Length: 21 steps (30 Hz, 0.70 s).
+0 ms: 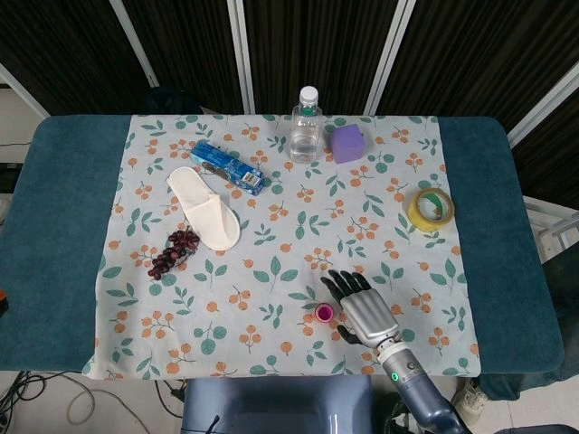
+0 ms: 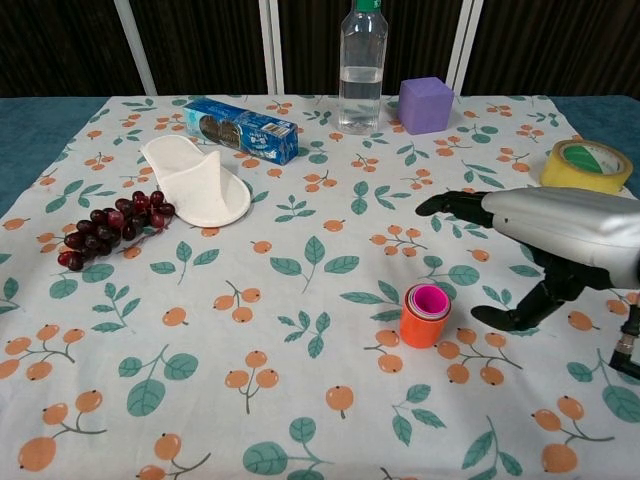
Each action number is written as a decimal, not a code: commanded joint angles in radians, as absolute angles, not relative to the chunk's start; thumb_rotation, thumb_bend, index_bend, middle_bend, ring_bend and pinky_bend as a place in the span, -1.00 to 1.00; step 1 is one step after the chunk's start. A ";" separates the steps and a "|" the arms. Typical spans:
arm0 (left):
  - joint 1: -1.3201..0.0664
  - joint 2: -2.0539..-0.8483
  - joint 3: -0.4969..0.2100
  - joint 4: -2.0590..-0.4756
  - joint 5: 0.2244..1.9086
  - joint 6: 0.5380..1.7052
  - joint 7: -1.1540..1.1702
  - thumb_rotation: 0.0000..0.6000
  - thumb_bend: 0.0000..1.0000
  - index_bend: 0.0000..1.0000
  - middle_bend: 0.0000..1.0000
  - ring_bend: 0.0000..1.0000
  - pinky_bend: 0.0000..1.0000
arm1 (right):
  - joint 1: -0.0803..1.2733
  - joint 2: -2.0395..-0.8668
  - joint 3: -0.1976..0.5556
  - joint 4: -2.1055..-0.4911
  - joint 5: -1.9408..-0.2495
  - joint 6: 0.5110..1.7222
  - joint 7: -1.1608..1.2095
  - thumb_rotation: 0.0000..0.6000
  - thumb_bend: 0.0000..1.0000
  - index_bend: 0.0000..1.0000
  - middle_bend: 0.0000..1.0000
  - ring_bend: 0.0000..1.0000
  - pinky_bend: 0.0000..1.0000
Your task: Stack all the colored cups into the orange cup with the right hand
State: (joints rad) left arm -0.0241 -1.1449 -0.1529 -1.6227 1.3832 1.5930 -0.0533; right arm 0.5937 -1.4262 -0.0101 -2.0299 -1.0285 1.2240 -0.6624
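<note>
On the leaf-and-orange-print cloth (image 2: 300, 420), a water bottle (image 2: 363, 55), purple cube (image 2: 425, 104), blue carton (image 2: 240, 129), white slipper (image 2: 195, 180), grapes (image 2: 108, 228) and yellow tape roll (image 2: 585, 165) all lie well apart from the orange cup (image 2: 421, 327), none between it and the hand. The orange cup stands upright near the front right of the cloth, long axis vertical and mouth upward, with the pink cup (image 2: 432, 300) nested inside so only its rim shows. The right hand (image 2: 545, 240) hovers just beside the stack, fingers spread and holding nothing.
</note>
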 commanded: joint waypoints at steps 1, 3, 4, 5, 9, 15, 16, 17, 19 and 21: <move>-0.025 -1.145 -0.152 -1.622 1.385 1.593 -0.052 1.00 0.51 -0.70 -0.98 -1.00 -1.00 | 0.540 -1.392 -0.030 -2.037 -1.113 1.322 -0.648 1.00 -0.17 -1.00 -1.00 -1.00 -0.88; -0.024 -1.146 -0.152 -1.622 1.385 1.593 -0.052 1.00 0.51 -0.70 -0.98 -1.00 -1.00 | 0.494 -1.367 -0.050 -2.028 -1.186 1.391 -0.613 1.00 -0.17 -1.00 -1.00 -1.00 -0.90; -0.025 -1.146 -0.152 -1.622 1.386 1.594 -0.052 1.00 0.51 -0.70 -0.98 -1.00 -1.00 | 0.467 -1.349 -0.067 -2.019 -1.231 1.429 -0.594 1.00 -0.17 -1.00 -1.00 -1.00 -0.91; -0.025 -1.146 -0.151 -1.622 1.387 1.594 -0.052 1.00 0.51 -0.70 -0.98 -1.00 -1.00 | 0.437 -1.328 -0.084 -2.006 -1.275 1.473 -0.577 1.00 -0.17 -1.00 -1.00 -1.00 -0.91; -0.025 -1.148 -0.151 -1.624 1.390 1.596 -0.048 1.00 0.51 -0.70 -0.98 -1.00 -1.00 | 0.325 -1.274 -0.129 -1.935 -1.416 1.641 -0.503 1.00 -0.18 -1.00 -1.00 -1.00 -0.91; -0.022 -1.150 -0.150 -1.628 1.397 1.606 -0.044 1.00 0.51 -0.70 -0.98 -1.00 -1.00 | 0.205 -1.265 -0.154 -1.810 -1.503 1.781 -0.387 1.00 -0.17 -1.00 -1.00 -1.00 -0.92; -0.022 -1.150 -0.151 -1.628 1.397 1.608 -0.044 1.00 0.51 -0.70 -0.98 -1.00 -1.00 | 0.190 -1.265 -0.156 -1.793 -1.503 1.792 -0.374 1.00 -0.17 -1.00 -1.00 -1.00 -0.92; -0.021 -1.150 -0.151 -1.629 1.397 1.609 -0.045 1.00 0.51 -0.70 -0.98 -1.00 -1.00 | 0.171 -1.267 -0.156 -1.770 -1.503 1.807 -0.356 1.00 -0.17 -1.00 -1.00 -1.00 -0.93; -0.021 -1.150 -0.150 -1.630 1.397 1.610 -0.044 1.00 0.51 -0.70 -0.98 -1.00 -1.00 | 0.153 -1.270 -0.150 -1.741 -1.508 1.822 -0.342 1.00 -0.17 -1.00 -1.00 -1.00 -0.93; -0.021 -1.149 -0.150 -1.630 1.399 1.610 -0.042 1.00 0.51 -0.70 -0.98 -1.00 -1.00 | 0.138 -1.274 -0.137 -1.709 -1.518 1.833 -0.329 1.00 -0.17 -1.00 -1.00 -1.00 -0.93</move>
